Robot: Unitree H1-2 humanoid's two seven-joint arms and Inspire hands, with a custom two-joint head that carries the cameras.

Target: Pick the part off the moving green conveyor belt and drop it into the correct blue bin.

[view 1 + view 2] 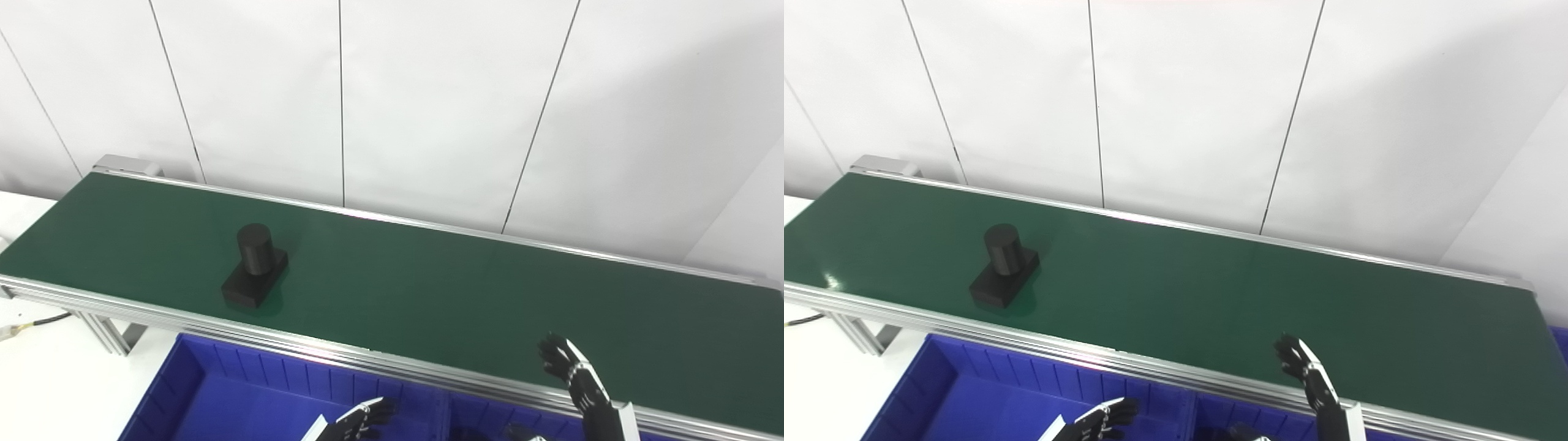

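Observation:
A black part (255, 266), an upright cylinder on a flat rectangular base, sits on the green conveyor belt (429, 288) at its left half, near the front rail. My right hand (576, 380) is raised over the belt's front edge at the right, fingers apart and empty, far to the right of the part. My left hand (361, 419) is low at the bottom edge above the blue bin (202, 392), fingers apart and empty. The part also shows in the right eye view (1004, 266).
A second blue bin (490, 416) lies to the right of the first, divided by a wall, under the belt's front rail (343, 355). A white table with a cable (37, 321) is at the left. A white panelled wall stands behind the belt.

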